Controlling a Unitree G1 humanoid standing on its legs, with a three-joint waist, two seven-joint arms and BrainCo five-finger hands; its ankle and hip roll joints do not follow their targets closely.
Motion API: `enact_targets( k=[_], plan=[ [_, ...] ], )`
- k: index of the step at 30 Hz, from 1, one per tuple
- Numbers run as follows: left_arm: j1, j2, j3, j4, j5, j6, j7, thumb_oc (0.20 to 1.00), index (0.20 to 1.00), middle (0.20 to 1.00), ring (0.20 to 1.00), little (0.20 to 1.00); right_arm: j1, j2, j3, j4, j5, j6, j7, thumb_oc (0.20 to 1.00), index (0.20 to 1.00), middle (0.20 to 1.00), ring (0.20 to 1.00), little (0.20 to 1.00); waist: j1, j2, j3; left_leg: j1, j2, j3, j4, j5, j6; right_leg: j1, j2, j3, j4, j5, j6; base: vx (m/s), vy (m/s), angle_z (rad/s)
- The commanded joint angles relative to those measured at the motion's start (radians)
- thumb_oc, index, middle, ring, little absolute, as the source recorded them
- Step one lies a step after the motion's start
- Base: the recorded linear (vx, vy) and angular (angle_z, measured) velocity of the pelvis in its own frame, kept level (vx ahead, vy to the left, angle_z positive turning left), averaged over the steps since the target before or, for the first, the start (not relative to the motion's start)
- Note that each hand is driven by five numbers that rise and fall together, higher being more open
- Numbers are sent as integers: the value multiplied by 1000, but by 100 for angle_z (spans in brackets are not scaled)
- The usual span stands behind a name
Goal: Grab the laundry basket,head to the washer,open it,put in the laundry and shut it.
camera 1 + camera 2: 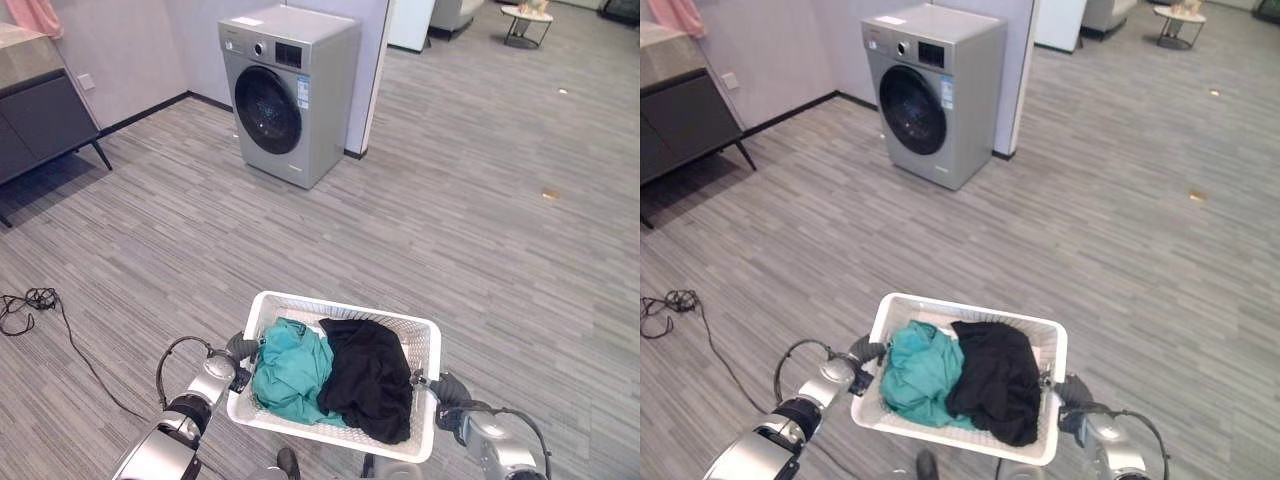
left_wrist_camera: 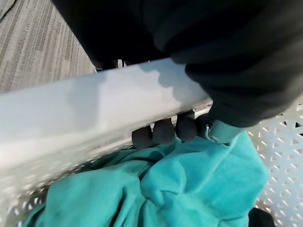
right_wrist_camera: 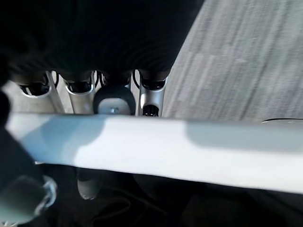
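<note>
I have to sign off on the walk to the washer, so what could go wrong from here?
The black garment lies inside the white basket near the right hand; it may slide out while walking. The washer door looks shut, so a hand must let go first: the left hand hooks the rim with fingertips, and the basket might tip.

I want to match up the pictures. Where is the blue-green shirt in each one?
Left eye view: the teal garment lies in the left half of the white basket, low in the picture.
Right eye view: same place, beside the black garment.
Left wrist view: it fills the lower part, under the basket's rim.
Right wrist view: I cannot make it out.
Shared landmark: the basket's white rim.
</note>
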Motion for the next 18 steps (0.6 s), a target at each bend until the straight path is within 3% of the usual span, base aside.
enact_targets(
  k=[1,3,8,11,12,16,18],
  plan=[
    [-46,54,47,40,53,-28,40,200,200,200,200,200,26,-52,-43,-35,35,-41,-6,200,200,200,200,200,-22,9,14,-52,69,-51,60,6,-99,173,-4,-50,-490,64,-83,177,-297,54],
    [-63,53,30,49,74,-35,52,200,200,200,200,200,3,-62,-33,-28,37,-48,-18,200,200,200,200,200,-11,-8,6,-42,85,-69,54,0,-131,163,-48,-37,-665,131,-69,126,-228,57],
    [-72,50,-1,65,107,-30,47,200,200,200,200,200,-8,-70,-7,-12,19,-38,-24,200,200,200,200,200,-4,-33,-21,-27,109,-97,63,-4,-150,213,0,-18,-664,97,-66,97,-196,41],
    [-60,52,-14,64,120,-32,51,200,200,200,200,200,-47,-102,10,34,-8,-40,-19,200,200,200,200,200,3,-18,-48,-35,166,-130,53,26,-181,271,68,-63,-706,47,-103,84,-282,19],
    [-60,52,-14,64,120,-32,51,200,200,200,200,200,-47,-102,10,34,-8,-40,-19,200,200,200,200,200,2,-18,-48,-35,166,-131,53,26,-181,272,68,-63,-707,48,-103,30,-311,-8],
    [-79,9,14,165,77,-20,57,200,200,200,200,200,-137,-164,54,131,-16,-36,-13,200,200,200,200,200,11,-8,-43,-75,237,-133,99,79,-224,324,130,-106,-793,41,-146,-6,-284,23],
    [-86,-9,36,203,55,-16,60,200,200,200,200,200,-176,-179,70,150,-4,-33,-17,200,200,200,200,200,6,-10,-31,-102,227,-94,166,65,-220,336,124,-124,-799,41,-155,-35,-149,34]
  ],
)
